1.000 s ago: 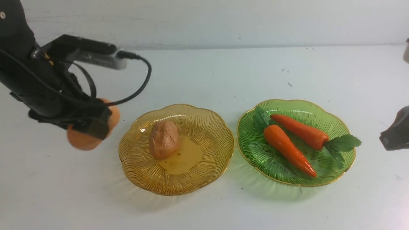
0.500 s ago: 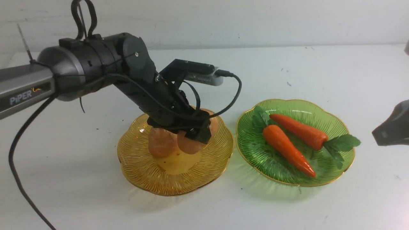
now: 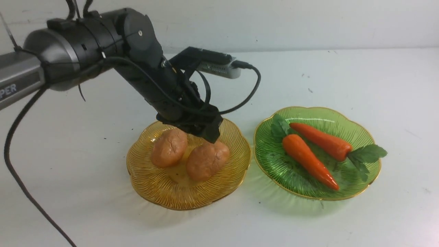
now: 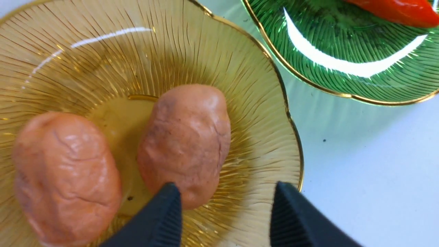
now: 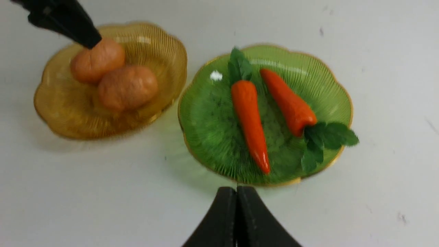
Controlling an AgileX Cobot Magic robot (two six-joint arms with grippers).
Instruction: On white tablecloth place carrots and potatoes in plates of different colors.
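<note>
Noted white tablecloth (image 3: 343, 75) across the whole table, a few dark specks. Logged left arm (image 3: 103, 44) reaching from upper left of the front view toward centre. Found amber plate (image 3: 161, 195) at lower centre, green plate (image 3: 271, 161) just beside it to the right, rims apart. Counted two carrots (image 3: 310, 161) (image 3: 322, 140) in green plate, side by side, leafy tops at opposite ends. Counted two potatoes (image 3: 169, 147) (image 3: 206, 160) in amber plate, close together, contact unclear. Recorded left hand (image 4: 225, 192) spread, gripping nothing, just over the right-side potato. Recorded right hand (image 5: 236, 192) pressed together, empty, seen only in its wrist view.
</note>
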